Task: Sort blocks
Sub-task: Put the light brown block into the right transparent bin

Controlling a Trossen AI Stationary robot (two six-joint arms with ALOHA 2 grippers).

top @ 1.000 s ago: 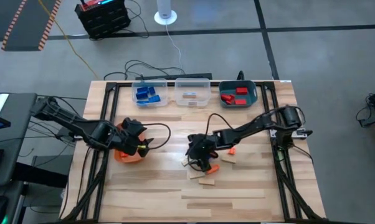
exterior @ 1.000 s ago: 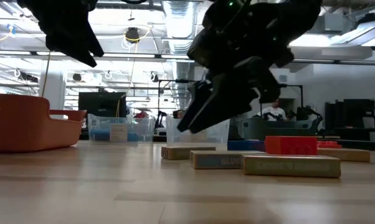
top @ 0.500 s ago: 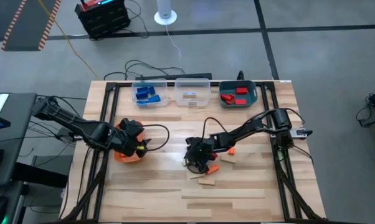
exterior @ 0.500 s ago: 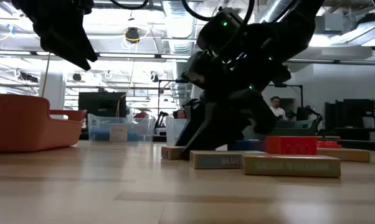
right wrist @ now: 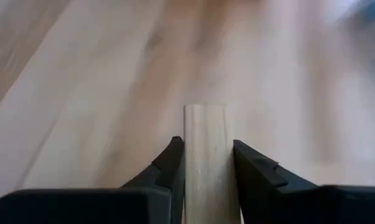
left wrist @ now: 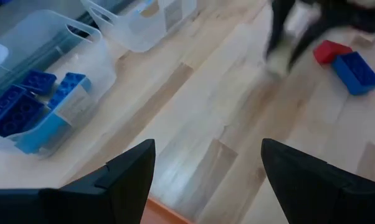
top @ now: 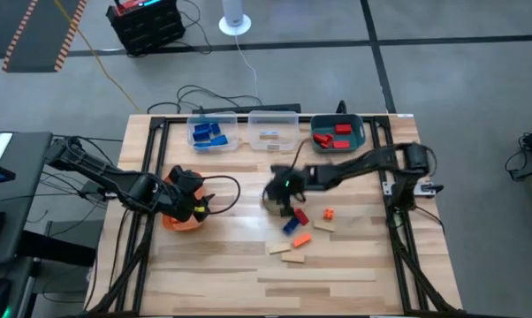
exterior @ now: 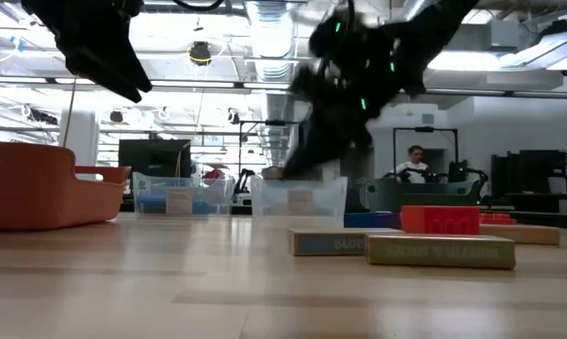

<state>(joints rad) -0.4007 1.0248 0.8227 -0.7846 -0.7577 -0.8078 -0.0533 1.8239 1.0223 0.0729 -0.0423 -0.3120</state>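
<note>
Wooden block point(right wrist: 205, 162) between right pincer point(right wrist: 206, 171) fingers

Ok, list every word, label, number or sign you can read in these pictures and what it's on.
Nothing can be read for certain.
Tan block, low view: blue lettering, too blurred.
Tan block beside it: faint print, too blurred.
Blue-brick bin: white label, too small.
Middle clear bin: label, too small.
Right gripper holds a plain wooden piece: no text.

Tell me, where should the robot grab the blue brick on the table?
Probably from above, pinching the blue brick across its long sides. It lies flat, and the red brick crowds one end.
</note>
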